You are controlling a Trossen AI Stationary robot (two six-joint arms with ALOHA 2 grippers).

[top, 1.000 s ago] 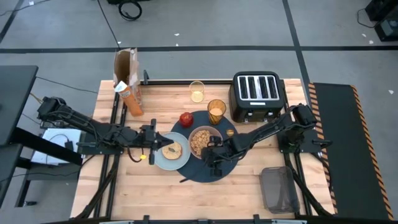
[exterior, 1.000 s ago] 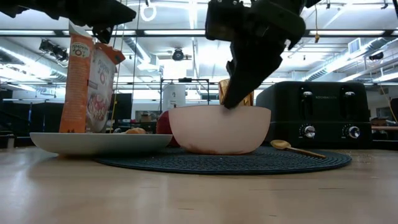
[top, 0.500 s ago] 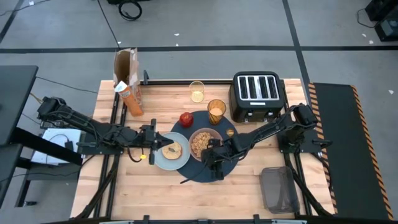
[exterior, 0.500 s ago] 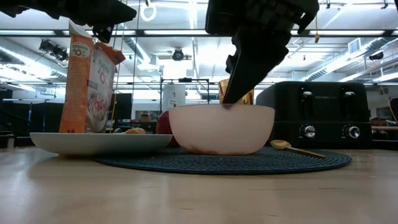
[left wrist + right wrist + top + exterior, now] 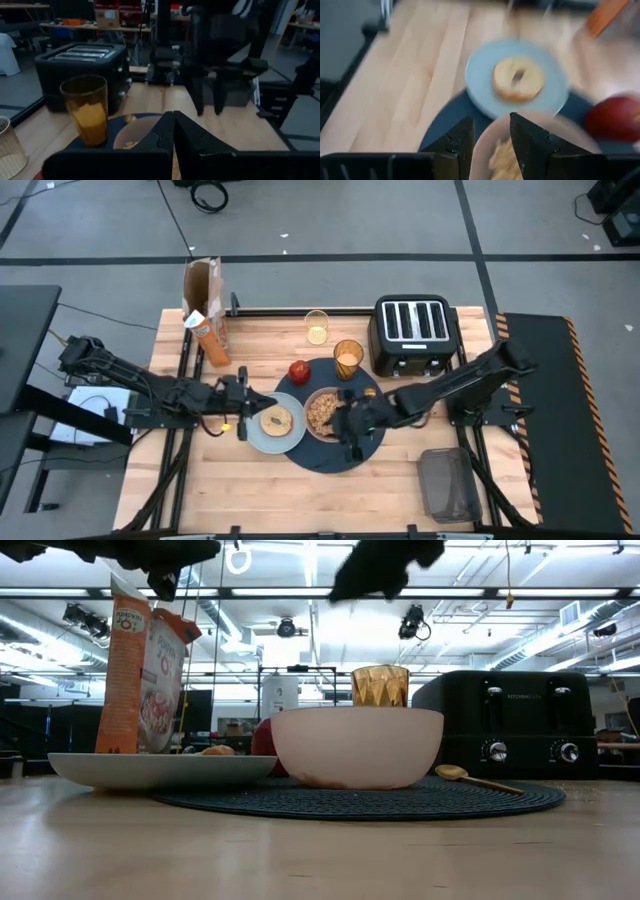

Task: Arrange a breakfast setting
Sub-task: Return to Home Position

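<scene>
Navy placemat (image 5: 318,452) lies mid-table, carrying the pinkish bowl (image 5: 324,410) of cereal (image 5: 322,408). A pale plate (image 5: 262,438) with the bagel (image 5: 276,420) overlaps its left edge. The apple (image 5: 299,370) and amber tumbler (image 5: 348,358) sit at its far edge, and the spoon (image 5: 470,778) lies right of the bowl. The right gripper (image 5: 345,425) hangs over the bowl's right side, fingers parted and empty. The left gripper (image 5: 243,402) hovers by the plate's left rim, clenched on nothing. A toaster (image 5: 413,328) stands far right.
</scene>
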